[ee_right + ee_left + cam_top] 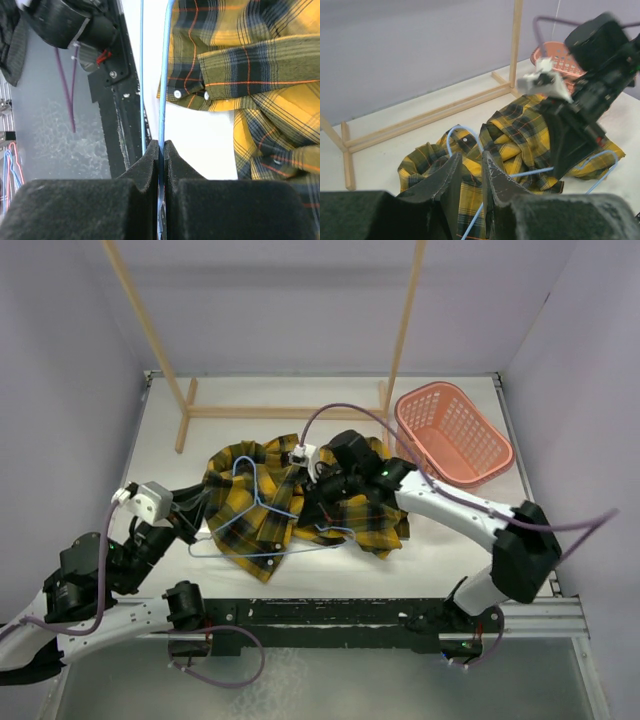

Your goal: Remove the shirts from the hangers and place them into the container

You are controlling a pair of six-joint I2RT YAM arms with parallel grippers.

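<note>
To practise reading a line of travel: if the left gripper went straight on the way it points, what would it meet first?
Probably the back wall, as the left gripper points about level, above the plaid shirt; depth is hard to judge.

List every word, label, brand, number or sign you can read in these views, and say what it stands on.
None: no legible text in any view. The plaid shirt, the blue hanger and the pink basket show no readable lettering.
</note>
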